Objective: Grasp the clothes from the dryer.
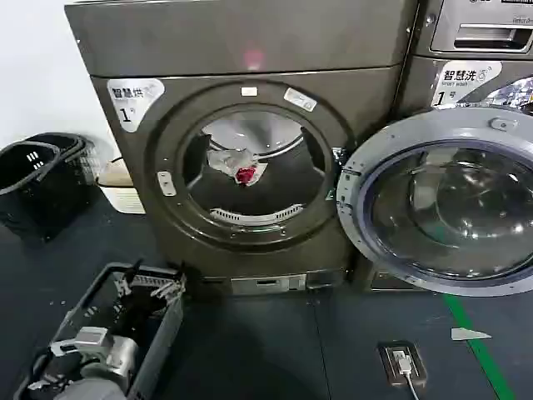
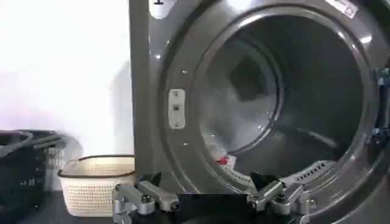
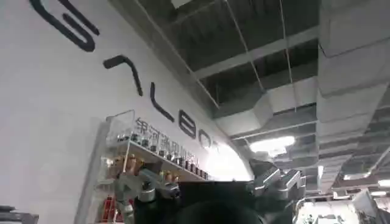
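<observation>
While clothes (image 1: 237, 164) lie in dryer (image 1: 250, 150) drum — left tool (image 2: 210, 198) wide, empty.

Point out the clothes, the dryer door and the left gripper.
clothes (image 1: 240, 164), head view, on the white fabric above the red patch.
dryer door (image 1: 447, 204), head view, on the glass.
left gripper (image 2: 210, 199), left wrist view, midway between the open fingertips.

Left tool (image 2: 212, 199) open, low — right tool (image 3: 210, 190) open, upturned

Dryer (image 1: 250, 158): bronze-grey front-loader, door swung open to its right, round drum opening exposed, label "1".
Clothes (image 1: 237, 164): small crumpled white-grey bundle with red patch, lying inside drum.
</observation>
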Action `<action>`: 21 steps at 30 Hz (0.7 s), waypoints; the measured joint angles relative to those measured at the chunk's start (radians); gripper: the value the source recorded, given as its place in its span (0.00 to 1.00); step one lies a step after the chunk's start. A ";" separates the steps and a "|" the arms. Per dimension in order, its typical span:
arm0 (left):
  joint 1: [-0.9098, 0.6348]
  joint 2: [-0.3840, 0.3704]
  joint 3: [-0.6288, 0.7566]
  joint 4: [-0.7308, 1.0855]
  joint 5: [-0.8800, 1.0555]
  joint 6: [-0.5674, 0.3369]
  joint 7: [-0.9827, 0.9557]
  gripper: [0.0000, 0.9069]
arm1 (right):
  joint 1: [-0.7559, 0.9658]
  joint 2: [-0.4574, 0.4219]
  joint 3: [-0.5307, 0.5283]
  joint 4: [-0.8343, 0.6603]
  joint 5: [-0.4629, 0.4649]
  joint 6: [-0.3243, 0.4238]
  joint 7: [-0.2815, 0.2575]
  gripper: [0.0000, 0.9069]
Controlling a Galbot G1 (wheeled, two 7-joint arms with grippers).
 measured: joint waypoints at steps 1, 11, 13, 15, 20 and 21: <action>0.002 -0.002 0.006 0.000 0.004 -0.007 -0.013 1.00 | 0.000 0.000 -0.001 0.000 0.001 0.002 -0.001 1.00; -0.001 -0.012 0.058 0.008 0.077 -0.049 -0.101 1.00 | -0.017 0.000 0.020 -0.012 0.014 0.022 0.003 1.00; -0.003 -0.013 0.063 0.008 0.083 -0.051 -0.108 1.00 | -0.018 0.000 0.027 -0.016 0.015 0.025 0.003 1.00; -0.006 -0.013 0.065 0.008 0.087 -0.051 -0.112 1.00 | -0.019 0.001 0.027 -0.016 0.017 0.027 0.003 1.00; -0.011 -0.013 0.068 0.007 0.091 -0.051 -0.115 1.00 | -0.018 0.004 0.026 -0.015 0.018 0.030 0.003 1.00; -0.011 -0.014 0.068 0.007 0.092 -0.052 -0.115 1.00 | -0.018 0.004 0.026 -0.014 0.019 0.030 0.003 1.00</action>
